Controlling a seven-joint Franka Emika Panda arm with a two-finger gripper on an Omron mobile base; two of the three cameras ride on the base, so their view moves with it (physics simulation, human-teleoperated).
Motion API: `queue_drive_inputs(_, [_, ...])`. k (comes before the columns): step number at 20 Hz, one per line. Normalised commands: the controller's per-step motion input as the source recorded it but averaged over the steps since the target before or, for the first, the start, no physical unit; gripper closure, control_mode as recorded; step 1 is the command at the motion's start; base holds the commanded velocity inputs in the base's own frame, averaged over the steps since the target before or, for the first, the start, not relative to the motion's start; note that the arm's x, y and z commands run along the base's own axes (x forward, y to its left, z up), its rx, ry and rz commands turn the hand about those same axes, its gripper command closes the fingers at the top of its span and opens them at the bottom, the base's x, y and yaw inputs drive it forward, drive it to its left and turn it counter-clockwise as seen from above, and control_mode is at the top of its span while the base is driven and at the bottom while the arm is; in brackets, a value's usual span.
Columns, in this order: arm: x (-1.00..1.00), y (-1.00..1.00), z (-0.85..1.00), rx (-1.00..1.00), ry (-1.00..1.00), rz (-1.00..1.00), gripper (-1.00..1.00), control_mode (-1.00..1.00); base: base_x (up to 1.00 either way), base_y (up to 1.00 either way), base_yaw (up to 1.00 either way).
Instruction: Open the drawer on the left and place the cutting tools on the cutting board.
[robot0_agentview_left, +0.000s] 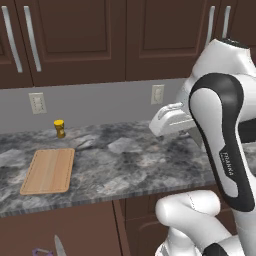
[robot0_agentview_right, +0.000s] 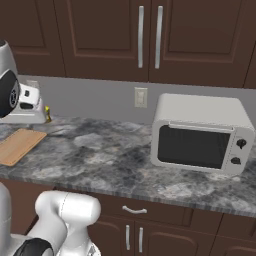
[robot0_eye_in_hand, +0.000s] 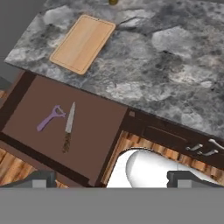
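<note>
The drawer (robot0_eye_in_hand: 98, 131) stands pulled open below the counter edge, seen from above in the hand view. Inside it lie the cutting tools: a purple-handled peeler (robot0_eye_in_hand: 50, 118) and, just right of it, a small knife (robot0_eye_in_hand: 68, 127) with a silver blade and dark handle. The knife blade (robot0_agentview_left: 59, 246) and a bit of purple (robot0_agentview_left: 40, 251) also peek in at the bottom of the left base view. The cutting board (robot0_eye_in_hand: 83, 43) (robot0_agentview_left: 49, 171) (robot0_agentview_right: 18, 144) lies bare on the grey stone counter. My gripper (robot0_eye_in_hand: 113, 179) hovers high above the drawer, open, holding nothing.
A small yellow-capped bottle (robot0_agentview_left: 59, 128) stands behind the board near the wall. A white toaster oven (robot0_agentview_right: 200, 132) sits on the counter to the right. Another drawer with a curved handle (robot0_agentview_right: 134, 209) is below it. Dark upper cabinets (robot0_agentview_left: 75, 40) hang above.
</note>
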Motion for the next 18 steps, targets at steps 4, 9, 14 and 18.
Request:
queue_drive_inputs(4, [0.00, 0.25, -0.06, 0.00, 0.21, 0.00, -1.00, -1.00, 0.00, 0.00, 0.00])
queue_drive_inputs(9, [0.00, 0.25, -0.22, -0.01, 0.09, 0.00, -1.00, -1.00, 0.00, 0.00, 0.00])
queue_drive_inputs(14, [0.00, 0.23, -0.25, 0.00, 0.05, 0.00, -1.00, -1.00, 0.00, 0.00, 0.00])
queue_drive_inputs(18, [0.00, 0.27, -0.35, -0.01, 0.11, 0.00, -1.00, -1.00, 0.00, 0.00, 0.00])
